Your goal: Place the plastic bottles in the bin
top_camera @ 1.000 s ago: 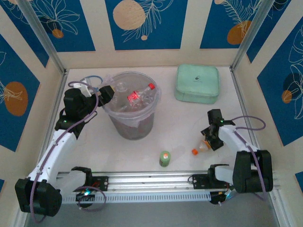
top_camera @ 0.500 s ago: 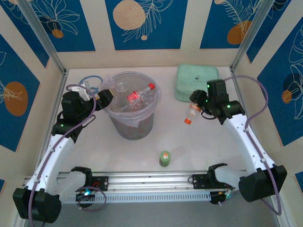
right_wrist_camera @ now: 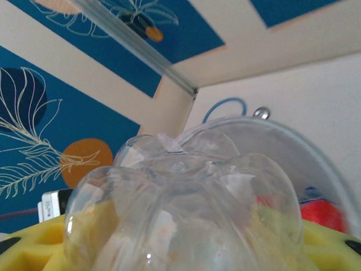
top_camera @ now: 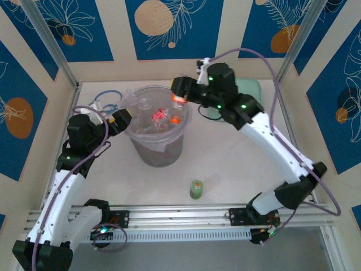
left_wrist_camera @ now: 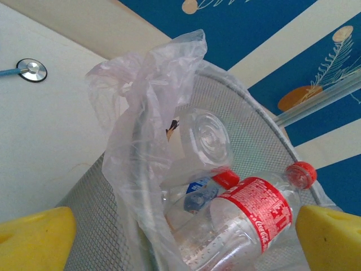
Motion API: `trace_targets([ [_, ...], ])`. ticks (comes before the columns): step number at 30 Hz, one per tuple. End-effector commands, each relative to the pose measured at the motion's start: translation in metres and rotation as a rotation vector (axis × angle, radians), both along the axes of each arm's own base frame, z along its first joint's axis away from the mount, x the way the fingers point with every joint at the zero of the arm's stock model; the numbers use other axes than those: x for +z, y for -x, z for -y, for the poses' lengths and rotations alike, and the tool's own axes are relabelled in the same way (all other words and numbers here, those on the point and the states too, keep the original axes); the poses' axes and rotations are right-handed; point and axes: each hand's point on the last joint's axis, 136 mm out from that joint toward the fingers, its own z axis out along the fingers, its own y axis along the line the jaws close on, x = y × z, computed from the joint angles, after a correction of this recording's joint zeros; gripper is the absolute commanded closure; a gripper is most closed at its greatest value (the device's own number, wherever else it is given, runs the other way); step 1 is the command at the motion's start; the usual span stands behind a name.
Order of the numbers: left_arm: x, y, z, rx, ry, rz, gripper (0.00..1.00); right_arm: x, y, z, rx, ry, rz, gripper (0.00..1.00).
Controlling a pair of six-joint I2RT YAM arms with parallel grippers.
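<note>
The bin (top_camera: 159, 151) stands left of centre on the table, lined with a clear bag and holding several bottles, among them a red-labelled one (top_camera: 159, 116). My right gripper (top_camera: 181, 94) hangs over the bin's far right rim, shut on the orange-capped bottle (top_camera: 179, 101), whose cap (top_camera: 175, 119) points down into the bin. In the right wrist view the bottle's clear base (right_wrist_camera: 186, 209) sits between the yellow pads (right_wrist_camera: 48, 248). My left gripper (top_camera: 120, 118) is open beside the bin's left rim, facing the bag (left_wrist_camera: 141, 130) and a red-labelled bottle (left_wrist_camera: 254, 214). A green-labelled bottle (top_camera: 196, 189) stands near the front.
A mint-green zip case (top_camera: 251, 90) lies at the back right, partly behind the right arm. A stethoscope (top_camera: 104, 97) lies at the back left, its disc (left_wrist_camera: 32, 70) on the white table. Metal rails run along the front edge (top_camera: 180, 212).
My right arm has swung from the right front of the table up and left, carrying the orange-capped bottle over the bin. The left gripper drew back slightly from the rim.
</note>
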Motion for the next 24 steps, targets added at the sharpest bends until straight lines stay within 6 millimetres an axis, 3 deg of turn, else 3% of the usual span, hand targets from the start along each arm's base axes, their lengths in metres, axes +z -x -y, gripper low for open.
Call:
trace_targets([
  [1, 0.013, 0.006, 0.0, -0.005, 0.026, 0.013, 0.0, 0.028, 0.003, -0.04, 0.073, -0.154, 0.0, 0.65],
  [7, 0.02, 0.007, 0.001, -0.015, 0.03, 0.024, 0.0, 0.013, 0.005, -0.093, 0.155, -0.147, -0.04, 0.65],
  [12, 0.025, 0.007, 0.003, -0.021, 0.039, 0.031, 0.0, -0.004, -0.002, -0.11, 0.154, -0.108, -0.065, 0.62],
  [16, 0.03, 0.009, -0.001, -0.008, 0.023, 0.046, 0.0, -0.034, 0.005, -0.122, 0.168, -0.052, -0.114, 0.57],
  [20, 0.033, 0.01, -0.004, 0.004, -0.008, 0.046, 0.0, -0.048, 0.011, -0.125, 0.171, -0.017, -0.124, 0.41],
  [24, 0.032, 0.008, -0.008, 0.019, -0.044, 0.036, 0.0, -0.034, 0.017, -0.117, 0.185, 0.004, -0.071, 0.19],
])
